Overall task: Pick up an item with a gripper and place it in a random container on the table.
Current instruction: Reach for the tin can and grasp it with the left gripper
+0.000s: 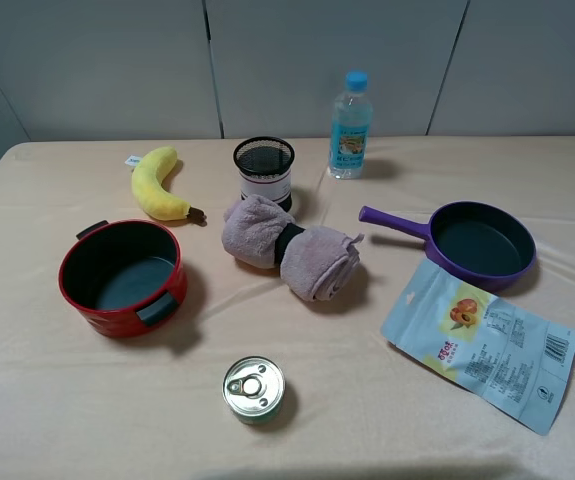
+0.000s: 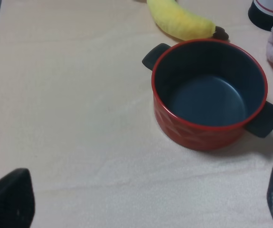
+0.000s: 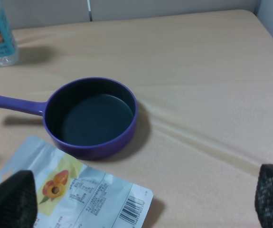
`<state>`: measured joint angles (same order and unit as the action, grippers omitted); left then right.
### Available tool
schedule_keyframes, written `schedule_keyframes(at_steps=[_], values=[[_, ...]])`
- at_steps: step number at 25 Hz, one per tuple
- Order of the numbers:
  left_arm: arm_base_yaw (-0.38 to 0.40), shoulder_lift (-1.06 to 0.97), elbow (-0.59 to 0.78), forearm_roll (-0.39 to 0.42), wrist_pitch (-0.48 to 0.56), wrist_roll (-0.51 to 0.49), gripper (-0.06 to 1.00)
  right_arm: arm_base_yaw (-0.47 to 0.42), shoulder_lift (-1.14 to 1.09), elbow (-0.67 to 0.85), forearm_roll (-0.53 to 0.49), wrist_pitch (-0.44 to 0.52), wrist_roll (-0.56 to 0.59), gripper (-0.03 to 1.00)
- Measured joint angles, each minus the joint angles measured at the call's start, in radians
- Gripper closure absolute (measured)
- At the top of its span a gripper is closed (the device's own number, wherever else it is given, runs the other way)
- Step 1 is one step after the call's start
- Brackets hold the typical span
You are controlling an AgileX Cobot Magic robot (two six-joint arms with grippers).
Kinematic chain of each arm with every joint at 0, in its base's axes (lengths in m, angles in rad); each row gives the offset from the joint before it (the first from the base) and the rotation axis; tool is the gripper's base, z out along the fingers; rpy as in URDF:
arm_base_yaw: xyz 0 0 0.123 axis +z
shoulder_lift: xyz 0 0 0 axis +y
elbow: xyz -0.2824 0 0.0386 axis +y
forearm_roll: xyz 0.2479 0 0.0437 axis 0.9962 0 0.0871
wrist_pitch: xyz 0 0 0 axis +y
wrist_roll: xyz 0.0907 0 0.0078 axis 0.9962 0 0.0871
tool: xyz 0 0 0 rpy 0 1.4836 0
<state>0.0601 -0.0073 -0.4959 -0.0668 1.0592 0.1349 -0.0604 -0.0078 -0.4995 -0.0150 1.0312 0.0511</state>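
Note:
The small tin can with a silver pull-ring lid stands upright near the table's front edge, in the exterior view only. The red pot with dark grey inside stands empty to its upper left; it also shows in the left wrist view. Neither arm shows in the exterior view. My left gripper is open, its fingertips wide apart above bare table in front of the pot. My right gripper is open, its fingertips wide apart, near the purple pan. Both hold nothing.
A plush banana, black mesh cup, water bottle, rolled pink towel, purple frying pan and snack bag lie around the beige tablecloth.

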Motion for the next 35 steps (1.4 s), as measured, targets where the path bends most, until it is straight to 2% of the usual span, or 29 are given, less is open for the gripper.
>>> schedule_keyframes(at_steps=[35], values=[[0.0, 0.0, -0.035, -0.003, 0.002, 0.0, -0.05, 0.0, 0.0, 0.0, 0.0, 0.0, 0.0, 0.27]])
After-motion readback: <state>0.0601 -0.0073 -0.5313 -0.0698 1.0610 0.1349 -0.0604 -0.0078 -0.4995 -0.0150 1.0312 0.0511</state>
